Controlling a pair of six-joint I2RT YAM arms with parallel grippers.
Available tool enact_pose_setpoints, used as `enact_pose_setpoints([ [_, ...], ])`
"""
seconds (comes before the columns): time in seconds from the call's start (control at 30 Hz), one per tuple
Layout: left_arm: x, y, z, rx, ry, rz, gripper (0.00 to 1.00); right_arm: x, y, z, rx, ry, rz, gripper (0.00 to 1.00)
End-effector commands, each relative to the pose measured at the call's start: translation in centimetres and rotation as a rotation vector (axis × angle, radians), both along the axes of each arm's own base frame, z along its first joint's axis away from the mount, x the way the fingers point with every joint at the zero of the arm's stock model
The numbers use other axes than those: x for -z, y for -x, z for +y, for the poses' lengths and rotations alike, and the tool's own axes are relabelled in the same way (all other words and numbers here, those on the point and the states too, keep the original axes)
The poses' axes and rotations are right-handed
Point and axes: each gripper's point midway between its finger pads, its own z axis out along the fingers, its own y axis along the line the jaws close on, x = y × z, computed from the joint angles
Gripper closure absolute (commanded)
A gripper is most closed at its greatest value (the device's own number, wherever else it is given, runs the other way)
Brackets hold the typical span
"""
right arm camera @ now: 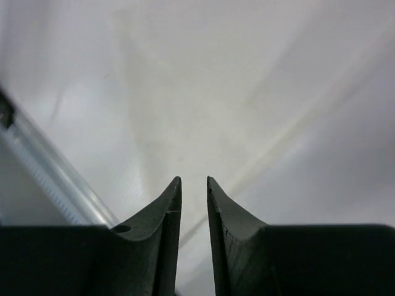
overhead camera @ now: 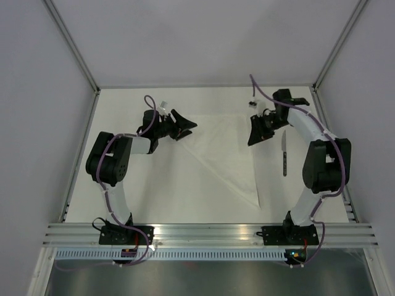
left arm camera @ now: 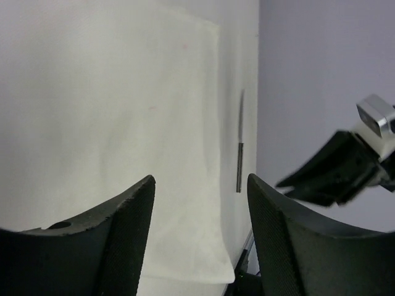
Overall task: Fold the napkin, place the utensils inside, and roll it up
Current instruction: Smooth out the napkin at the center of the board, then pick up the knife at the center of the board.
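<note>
White desk seen enclosed on three sides by plain grey panels. Aluminium struts noted at both back corners. Grooved aluminium rail fixed along near desk edge; slotted white strip mounted just below it. Grey surface recorded beneath strip.

Napkin looked soft matt cloth, faintly creased. Utensil was dull-grey metal with a black handle; surface smooth, matt. Left gripper jaws were matt black, stippled.

The napkin lies on the bench between the left tool and the right tool. A knife lies right of the right tool, near the napkin's edge, not touching it.
</note>
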Motion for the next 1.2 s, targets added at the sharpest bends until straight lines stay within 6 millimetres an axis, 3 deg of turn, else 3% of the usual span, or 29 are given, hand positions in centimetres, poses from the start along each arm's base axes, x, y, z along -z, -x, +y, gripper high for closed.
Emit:
enact_pose_setpoints([
  [0.0, -9.5, -1.6, -1.1, 0.067, 0.049, -0.277, 0.32, -1.3, -8.0, -9.4, 0.333, 0.249, -0.204, 0.70],
  [0.03, -10.4, -1.7, -1.2, 0.072, 0.049, -0.301, 0.29, -1.6, -9.4, -13.5, 0.423, 0.293, -0.213, 0.67],
  [0.13, -13.9, -1.8, -1.4, 0.077, 0.050, -0.385, 0.27, 1.4, -10.6, -21.1, 0.542, 0.445, -0.189, 0.64],
  [0.17, -14.7, -1.8, -1.5, 0.078, 0.047, -0.404, 0.27, 2.7, -10.2, -23.2, 0.561, 0.517, -0.175, 0.62],
  [0.23, -16.1, -1.6, -1.3, 0.072, 0.031, -0.438, 0.26, 4.7, -9.3, -25.3, 0.586, 0.558, -0.155, 0.57],
  [0.3, -17.0, -1.4, -1.1, 0.070, 0.020, -0.460, 0.26, 6.3, -8.0, -25.9, 0.584, 0.586, -0.128, 0.51],
  [0.5, -16.2, -0.8, -1.1, 0.093, -0.007, -0.450, 0.26, 6.0, -8.0, -26.0, 0.631, 0.591, -0.179, 0.44],
  [0.8, -15.0, 0.0, -0.9, 0.094, -0.022, -0.427, 0.26, 6.4, -5.7, -24.6, 0.632, 0.587, -0.193, 0.45],
  [1.17, -14.5, 0.8, -0.6, 0.098, -0.048, -0.418, 0.26, 6.1, -4.4, -22.2, 0.638, 0.579, -0.212, 0.46],
])
